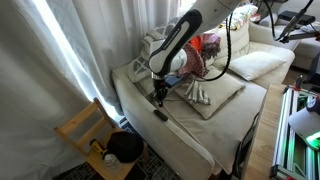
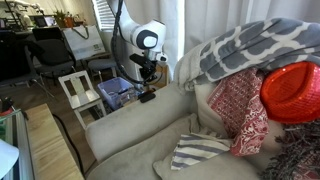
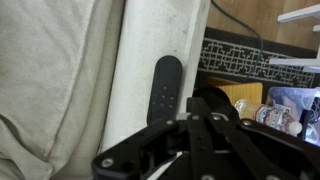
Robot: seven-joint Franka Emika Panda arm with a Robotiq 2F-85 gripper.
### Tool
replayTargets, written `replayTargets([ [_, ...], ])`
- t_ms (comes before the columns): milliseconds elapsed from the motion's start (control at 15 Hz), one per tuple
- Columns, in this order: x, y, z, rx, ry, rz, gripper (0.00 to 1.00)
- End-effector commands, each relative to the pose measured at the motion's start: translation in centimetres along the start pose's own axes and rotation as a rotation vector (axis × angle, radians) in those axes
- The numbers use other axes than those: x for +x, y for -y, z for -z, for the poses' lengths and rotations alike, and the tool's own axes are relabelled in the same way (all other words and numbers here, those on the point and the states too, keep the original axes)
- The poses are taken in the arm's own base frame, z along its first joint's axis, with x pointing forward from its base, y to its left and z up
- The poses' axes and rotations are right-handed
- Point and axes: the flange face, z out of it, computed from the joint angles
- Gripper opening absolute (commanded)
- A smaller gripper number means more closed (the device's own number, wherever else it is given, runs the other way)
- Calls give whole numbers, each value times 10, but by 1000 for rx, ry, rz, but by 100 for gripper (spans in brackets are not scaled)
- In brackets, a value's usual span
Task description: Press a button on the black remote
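Black and slim, the remote point(image 3: 165, 88) lies flat along the top of the sofa's pale arm point(image 3: 140, 40), buttons up. Right over it hangs the hand point(image 1: 157, 97) — fingers drawn together, holding nothing, tips pointing down. They do not touch it. Lower down beside the sofa, a wooden chair point(image 1: 75, 125) carries a round black lump point(image 1: 125, 146).
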Motion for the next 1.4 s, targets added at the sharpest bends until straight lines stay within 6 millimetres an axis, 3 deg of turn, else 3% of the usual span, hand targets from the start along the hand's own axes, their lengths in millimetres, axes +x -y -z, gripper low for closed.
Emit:
replayTargets([
  [0, 15, -10, -24, 7, 19, -12, 0],
  [533, 27, -25, -60, 20, 47, -27, 0],
  [1333, 39, -27, -76, 28, 106, -68, 0],
])
